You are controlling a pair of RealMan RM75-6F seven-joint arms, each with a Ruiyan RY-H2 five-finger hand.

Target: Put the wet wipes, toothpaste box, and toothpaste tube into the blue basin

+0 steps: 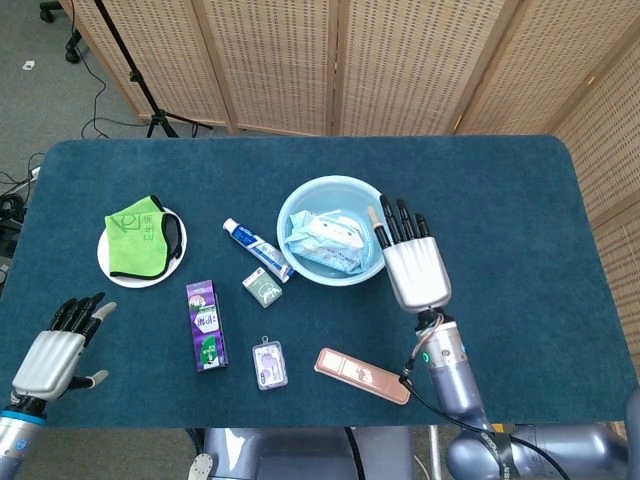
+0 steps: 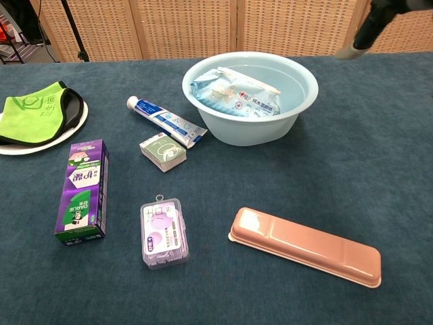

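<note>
Reaching next for the tube (image 1: 256, 249) beside the basin (image 1: 372, 268), the right hand (image 1: 414, 266), fingers spread and empty, should approach low along its length.

Bright even light, soft shadows, sharp focus.

Pale blue basin (image 1: 372, 205) left of the silver, black-fingered right hand (image 1: 413, 262), holding a blue-and-white wipes pack (image 2: 233, 89). Farther left: white-and-blue tube (image 1: 256, 248), purple box (image 1: 205, 324) with green accents, lime-green cloth (image 1: 140, 237) edged black on a white plate (image 1: 118, 273). Dark teal tablecloth (image 1: 500, 200).
</note>
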